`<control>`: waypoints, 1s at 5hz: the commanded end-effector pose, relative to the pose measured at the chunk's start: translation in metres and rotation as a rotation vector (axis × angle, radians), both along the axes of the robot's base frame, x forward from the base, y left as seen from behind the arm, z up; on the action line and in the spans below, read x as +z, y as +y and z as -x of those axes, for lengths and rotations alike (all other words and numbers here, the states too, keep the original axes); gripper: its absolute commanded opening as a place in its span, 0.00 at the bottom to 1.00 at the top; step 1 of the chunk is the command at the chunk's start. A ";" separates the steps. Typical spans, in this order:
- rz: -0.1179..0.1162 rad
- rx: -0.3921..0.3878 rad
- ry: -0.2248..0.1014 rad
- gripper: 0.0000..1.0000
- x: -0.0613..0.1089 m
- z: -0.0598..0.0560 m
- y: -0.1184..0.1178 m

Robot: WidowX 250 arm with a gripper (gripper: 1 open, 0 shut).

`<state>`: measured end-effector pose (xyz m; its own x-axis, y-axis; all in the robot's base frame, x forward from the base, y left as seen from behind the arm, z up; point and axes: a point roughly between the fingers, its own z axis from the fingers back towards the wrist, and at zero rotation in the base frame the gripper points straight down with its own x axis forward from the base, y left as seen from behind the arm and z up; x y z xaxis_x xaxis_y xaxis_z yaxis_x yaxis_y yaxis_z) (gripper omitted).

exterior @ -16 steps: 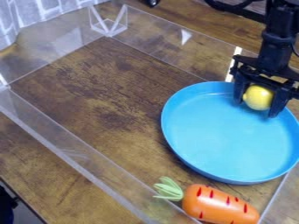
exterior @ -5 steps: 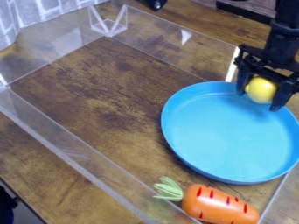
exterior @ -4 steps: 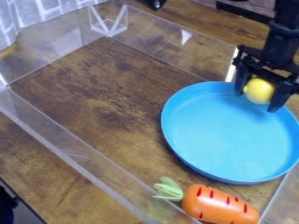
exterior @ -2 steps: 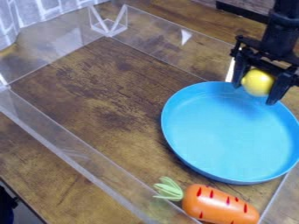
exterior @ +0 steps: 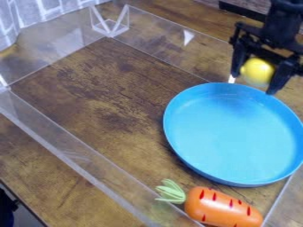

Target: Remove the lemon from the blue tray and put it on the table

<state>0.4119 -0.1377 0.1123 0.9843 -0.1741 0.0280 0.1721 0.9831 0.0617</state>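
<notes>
While the gripper (exterior: 258, 69) is hanging above the far rim of the tray (exterior: 190, 133), its fingers are clenching the lemon (exterior: 254, 69) across its middle, clear of the tray. Lemon is looking light, rigid and smooth, probably plastic, so likely slippery; gripping the widest part seems safest. Tabletop (exterior: 106, 93) is lying bare to the left. Carrot (exterior: 221, 207) is sitting near the front wall.

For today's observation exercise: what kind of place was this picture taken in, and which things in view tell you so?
Probably a robot test bench, not a kitchen: a wooden table fenced by clear acrylic walls, toy food such as a plastic carrot beside a blue tray, and a black gripper holding a lemon.
</notes>
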 end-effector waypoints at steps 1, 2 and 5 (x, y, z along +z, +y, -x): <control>0.018 0.033 -0.109 0.00 0.057 0.014 0.021; 0.004 0.066 -0.096 0.00 0.059 0.029 0.042; -0.023 0.192 -0.036 0.00 0.034 0.096 0.130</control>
